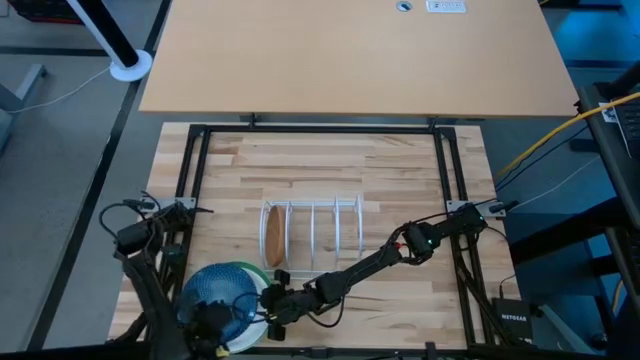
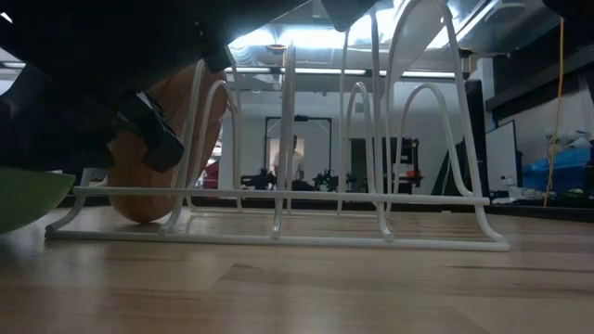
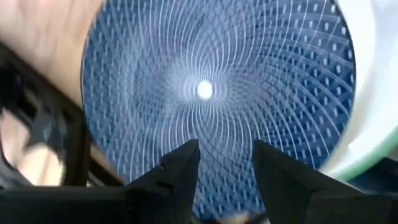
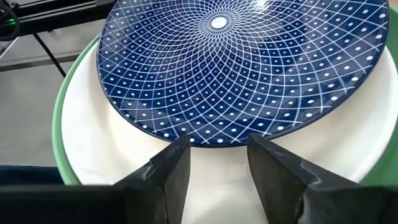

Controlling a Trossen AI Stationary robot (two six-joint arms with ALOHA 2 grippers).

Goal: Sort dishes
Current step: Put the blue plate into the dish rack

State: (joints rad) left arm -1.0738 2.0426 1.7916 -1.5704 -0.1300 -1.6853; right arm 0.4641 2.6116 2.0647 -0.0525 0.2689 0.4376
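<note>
The dark blue plate (image 1: 222,288) lies on top of the white plate (image 4: 124,149), which sits in the green plate (image 4: 62,124), at the table's near left. The tan-brown plate (image 1: 272,235) stands on edge in the leftmost slot of the white wire rack (image 1: 315,235). My left gripper (image 3: 227,155) is open and points down over the blue plate (image 3: 211,87). My right gripper (image 4: 217,158) is open and comes in from the right. Its fingers stand just short of the blue plate's near rim (image 4: 217,140), above the white plate. My left gripper is moving over the blue plate's patterned face; I cannot tell whether its fingertips touch it. My right gripper has its fingers spread beside the blue plate's rim, over the white plate; I cannot tell whether they touch either plate.
The rack's other slots (image 1: 335,230) stand free. A black frame (image 1: 195,180) borders the wooden table (image 1: 330,165) on the left, far and right sides. In the low view the rack (image 2: 371,186) and the tan-brown plate (image 2: 153,158) stand close ahead, with the green plate's rim (image 2: 28,195) at the left.
</note>
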